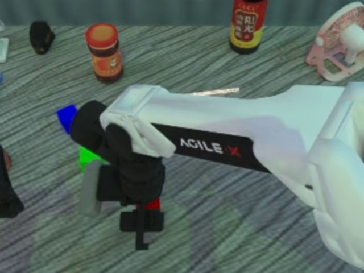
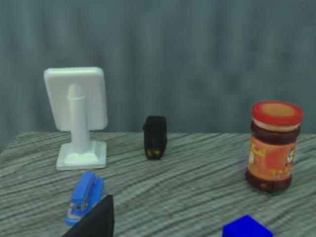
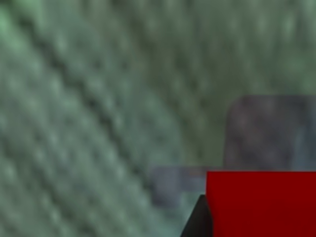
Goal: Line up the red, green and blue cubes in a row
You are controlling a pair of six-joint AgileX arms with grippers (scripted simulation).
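Right jaws: the right gripper [image 1: 142, 219] is pointed down over the near-left part of the surface; the red cube [image 1: 152, 204] is seen tight against a dark finger [image 3: 197, 222] in the right wrist view, so the jaws are judged closed on it, though only one finger is visible.
Red cube: carried low, apparently so it can be set next in the row.
Green cube [image 1: 89, 155]: on the surface toward the left edge, partly hidden under the right arm.
Blue cube [image 1: 67, 116]: just beyond the green one, toward the far edge; the two lie diagonally, so the red appears meant for the near end.
Left gripper [image 1: 5, 196]: parked at the left edge; jaw state cannot be told.
Clutter: the jar [image 1: 104, 51] is kept well apart at the far edge.
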